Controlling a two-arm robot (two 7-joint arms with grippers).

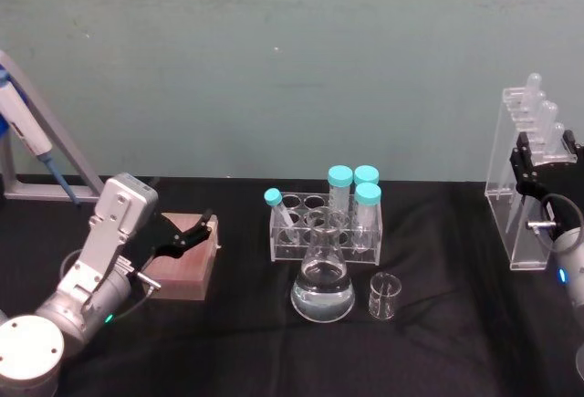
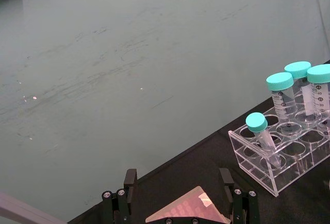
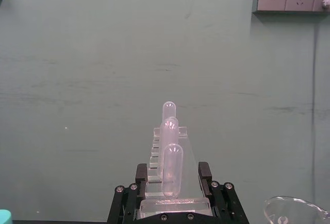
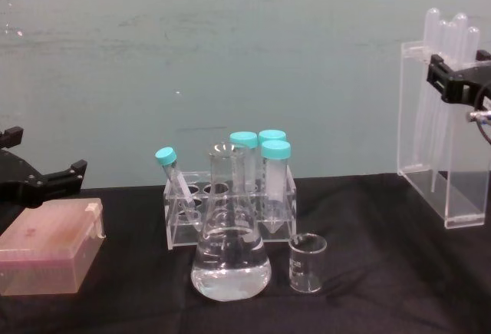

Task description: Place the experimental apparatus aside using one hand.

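The tall acrylic stand (image 1: 516,205) with plastic test tubes rests upright at the far right of the black table. My right gripper (image 1: 538,155) is shut on its top edge, and in the right wrist view the black fingers (image 3: 142,175) press both sides of the stand (image 3: 172,162). The chest view shows the same hold (image 4: 460,81) on the stand (image 4: 437,134). The conical flask (image 1: 322,287) with clear liquid and the small beaker (image 1: 384,295) stand side by side at the table's middle, the flask (image 4: 230,265) to the left of the beaker (image 4: 308,263). My left gripper (image 1: 187,233) hangs open at the left.
A clear tube rack (image 1: 324,224) with several teal-capped tubes stands just behind the flask. A pink box (image 1: 187,265) lies under the left gripper (image 2: 178,183). A blue and white hand pipette (image 1: 27,123) leans on a holder at the far left. A green wall backs the table.
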